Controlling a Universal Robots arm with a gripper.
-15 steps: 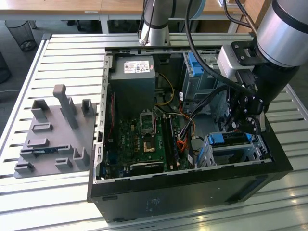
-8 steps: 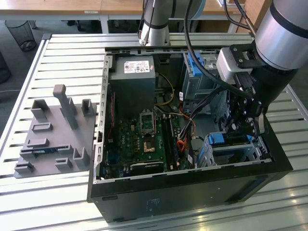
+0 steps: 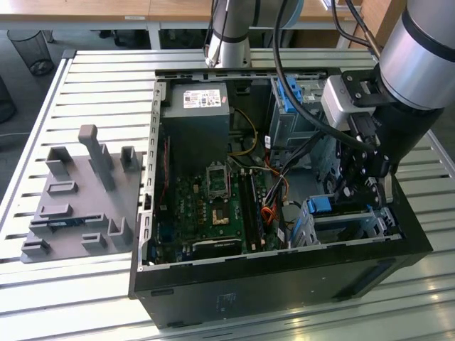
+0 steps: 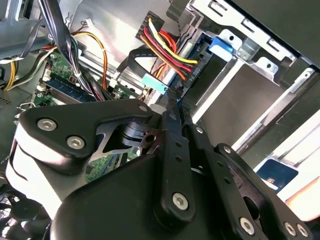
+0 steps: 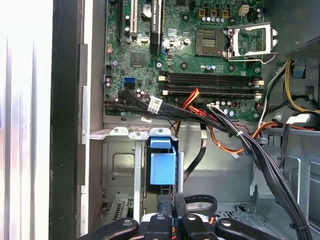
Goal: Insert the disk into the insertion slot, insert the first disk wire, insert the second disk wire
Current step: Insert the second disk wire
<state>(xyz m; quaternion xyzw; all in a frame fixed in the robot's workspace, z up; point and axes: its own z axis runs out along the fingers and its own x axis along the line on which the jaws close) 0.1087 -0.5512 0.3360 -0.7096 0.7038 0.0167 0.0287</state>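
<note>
gripper (image 4: 172,100) clenched, tips pinching black wire connector (image 4: 187,82), held low to reach rear of disk (image 5: 162,165) seated in insertion slot (image 3: 348,224) at case's corner.

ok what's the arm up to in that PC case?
The gripper is down inside the open computer case, at the drive bay on the exterior view's right. In both wrist views its jaws are pressed together, right by a blue tab on the silver drive cage. A bundle of red, yellow and black wires runs to a connector just ahead of the jaws.
</note>
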